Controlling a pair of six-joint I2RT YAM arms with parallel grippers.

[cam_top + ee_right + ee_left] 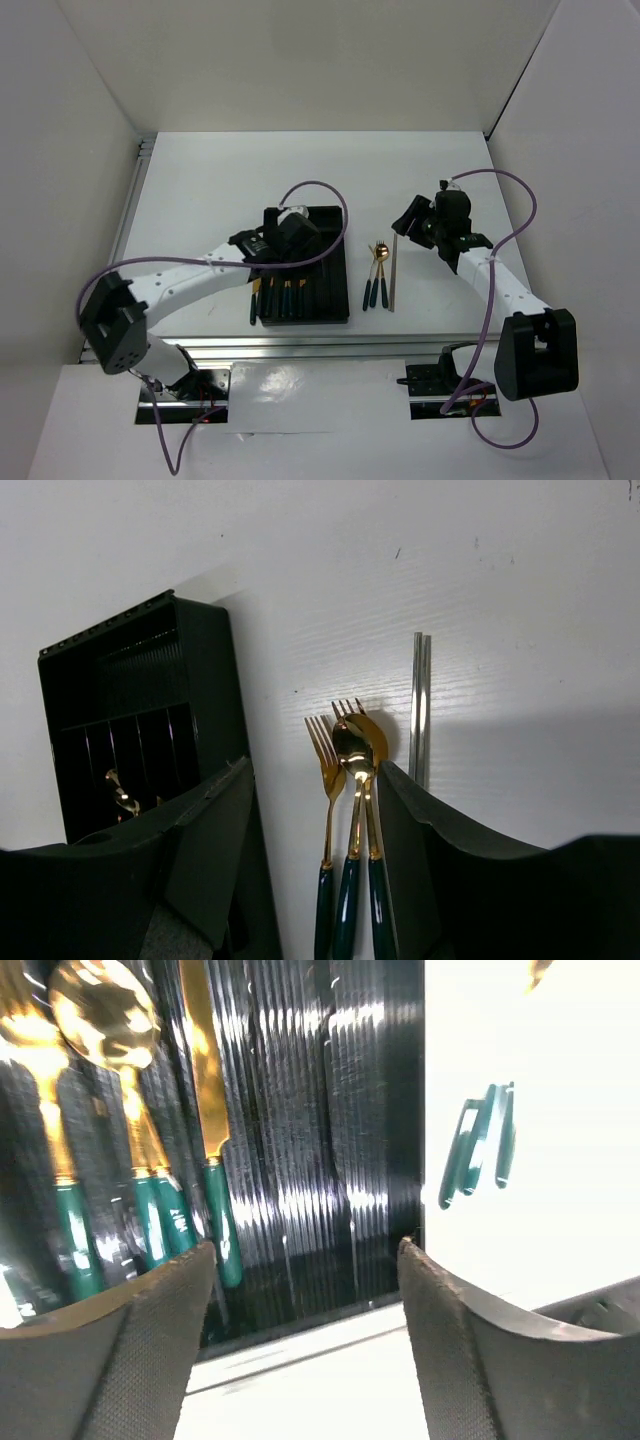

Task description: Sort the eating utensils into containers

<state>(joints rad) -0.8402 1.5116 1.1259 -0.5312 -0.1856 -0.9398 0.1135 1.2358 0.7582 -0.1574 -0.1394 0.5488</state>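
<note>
**Utensils (376, 285) split between the tray (338, 285) and the bench (200, 190)**

Nearest the arm bases, the teal handles all point toward the bench's front edge. In the black tray, the left lengthwise compartments hold a spoon (105, 1010), a knife (205, 1080) and at least one more gold-headed piece. The compartments right of the knife show bare ribbed floor. One dark handle (254, 305) lies at the tray's left rim, and it is not clear whether it is in or out.

Just right of the tray and apart from it, two forks (322, 740) and a loose spoon (352, 745) lie bunched on the bench. Two grey sticks lie parallel beside them.

Farther out, the left tool (305, 1250) hovers over the tray with its fingers wide and nothing between them. The right tool (315, 770) hangs past the loose heads, fingers apart and gripping nothing.

Beyond both tools, open white bench reaches the back wall (320, 60). More open bench lies left of the tray.
</note>
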